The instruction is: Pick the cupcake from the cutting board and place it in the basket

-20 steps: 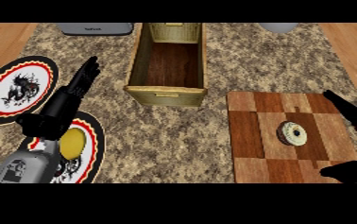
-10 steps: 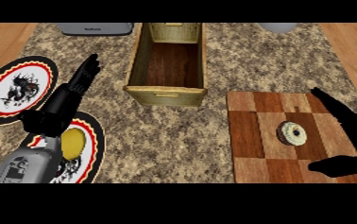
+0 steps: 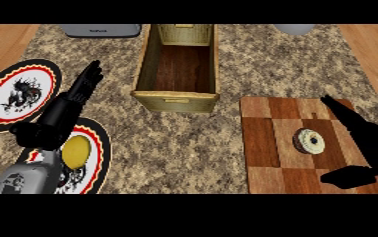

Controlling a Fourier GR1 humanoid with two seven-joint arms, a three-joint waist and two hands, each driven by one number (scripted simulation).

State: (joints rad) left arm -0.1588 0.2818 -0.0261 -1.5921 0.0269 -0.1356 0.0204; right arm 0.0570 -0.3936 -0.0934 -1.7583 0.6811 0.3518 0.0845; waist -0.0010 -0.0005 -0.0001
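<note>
— What is seen of the surface and the room?

— A speckled stone counter point(image 3: 280, 66) is shown from above, with bare wood point(image 3: 15, 36) at its far corners. A grey appliance point(image 3: 100, 29) is cut off by the far edge at the left, and a rounded grey object point(image 3: 295, 28) at the right. An open wooden basket point(image 3: 176, 102) is set in the middle. Two patterned plates are laid at the left: the far plate point(image 3: 29, 76) and the near plate point(image 3: 94, 140), on which a yellow object point(image 3: 76, 150) is carried.

— And the cupcake?

— The cupcake point(image 3: 309, 141) is found on the checkered cutting board point(image 3: 262, 151) at the right, well apart from the basket.

— How is it placed relative to the fingers?

— The right hand point(image 3: 354, 128) is held over the board's right side, its fingers straight and its thumb spread wide. The cupcake is flanked by them, just left of the fingers and beyond the thumb. No contact can be made out.

— And the other hand?

— The left hand point(image 3: 59, 121) is seen between the two plates, fingers straight and close together, pointed away from the robot. Nothing is held in it.
</note>
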